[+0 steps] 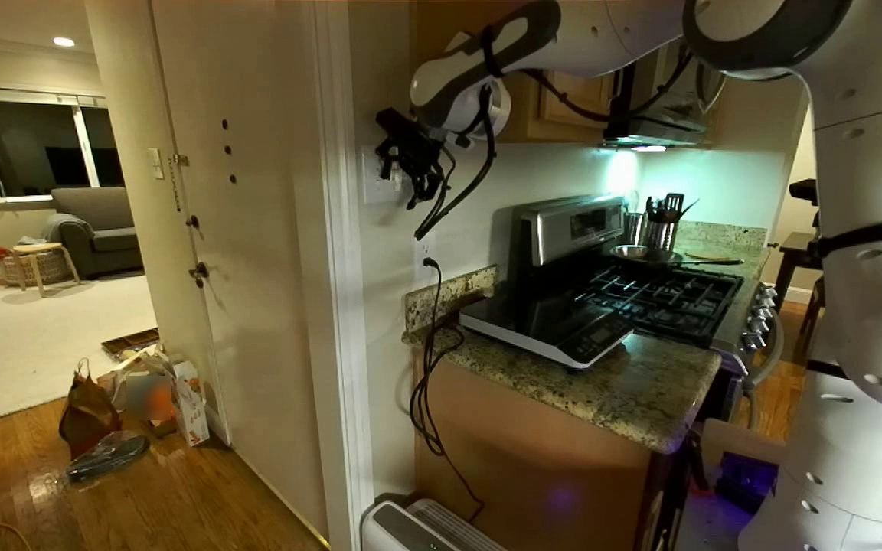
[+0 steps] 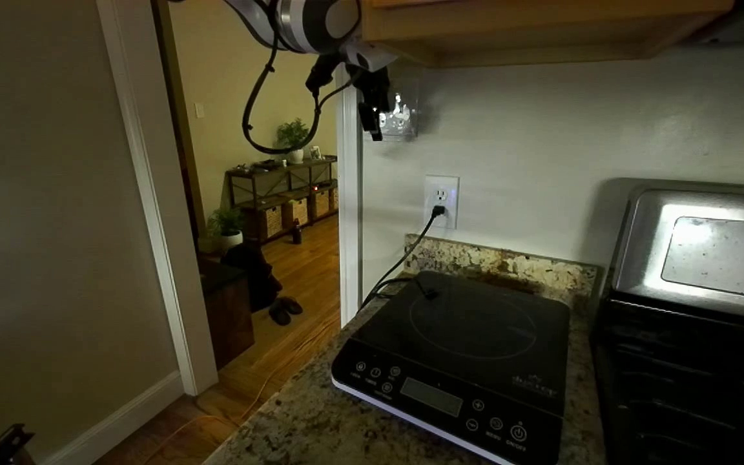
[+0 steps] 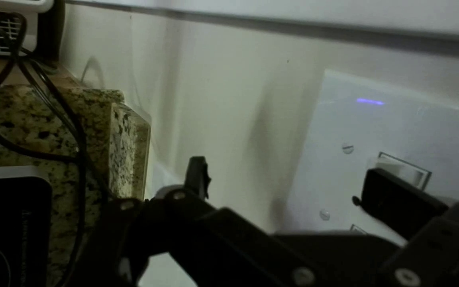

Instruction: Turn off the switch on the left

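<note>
The switch (image 3: 405, 169) sits in a white wall plate (image 3: 408, 123), right of centre in the wrist view; it lies nearer the door trim (image 3: 373, 14) along the top edge than does the second slot (image 3: 357, 229), mostly hidden lower down, so I take it for the left one; which way it is tipped I cannot tell. The hand (image 3: 285, 173) has its fingers (image 3: 197, 175) well apart and grips nothing; the right-hand finger (image 3: 401, 203) in that view overlaps the switch's bottom edge, though touching or just short of it cannot be told. As I judge it, the step is a nudge with that one finger; off is most likely downward, and down here runs toward the left of the frame, where the surface (image 3: 26, 127) lies; so bring the tip to the switch's right-hand end, sweep along the wall (image 3: 229, 99) with light pressure, and spare the second slot; driving straight in would probably just jam against the plate. For lettering, the cooktop (image 2: 475, 323), low in the frame of an exterior view, carries a logo (image 2: 535, 385) that seems to read "duxtop", with "MENU" and "ON/OFF" beneath buttons (image 2: 518, 432) near its front edge; the remaining captions are too blurred to trust.
</note>
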Available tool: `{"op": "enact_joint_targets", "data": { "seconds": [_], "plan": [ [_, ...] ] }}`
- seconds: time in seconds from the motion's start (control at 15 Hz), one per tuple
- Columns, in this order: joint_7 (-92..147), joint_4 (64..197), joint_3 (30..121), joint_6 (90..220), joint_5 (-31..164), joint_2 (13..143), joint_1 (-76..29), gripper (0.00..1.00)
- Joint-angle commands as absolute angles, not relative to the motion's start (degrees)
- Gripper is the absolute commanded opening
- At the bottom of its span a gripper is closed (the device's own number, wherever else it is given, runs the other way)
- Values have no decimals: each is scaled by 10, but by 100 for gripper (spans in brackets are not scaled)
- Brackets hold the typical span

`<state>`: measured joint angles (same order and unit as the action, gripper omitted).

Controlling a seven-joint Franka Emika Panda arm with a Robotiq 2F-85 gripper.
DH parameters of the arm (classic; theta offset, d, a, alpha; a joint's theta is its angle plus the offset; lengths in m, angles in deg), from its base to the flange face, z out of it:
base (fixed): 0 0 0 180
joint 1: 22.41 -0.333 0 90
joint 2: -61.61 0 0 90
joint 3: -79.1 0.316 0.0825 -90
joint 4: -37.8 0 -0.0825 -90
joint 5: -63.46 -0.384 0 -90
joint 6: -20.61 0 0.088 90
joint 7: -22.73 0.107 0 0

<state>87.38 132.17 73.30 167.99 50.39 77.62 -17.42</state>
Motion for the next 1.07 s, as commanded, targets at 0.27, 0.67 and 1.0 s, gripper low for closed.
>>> {"op": "enact_joint_targets", "data": {
  "seconds": [0.27,0.67,1.0],
  "plan": [
    [869,1346,734,1596,502,753,-183,100],
    [819,1379,745,1458,520,676,-191,100],
    [803,1371,749,1263,583,640,-199,100]
  ]
}}
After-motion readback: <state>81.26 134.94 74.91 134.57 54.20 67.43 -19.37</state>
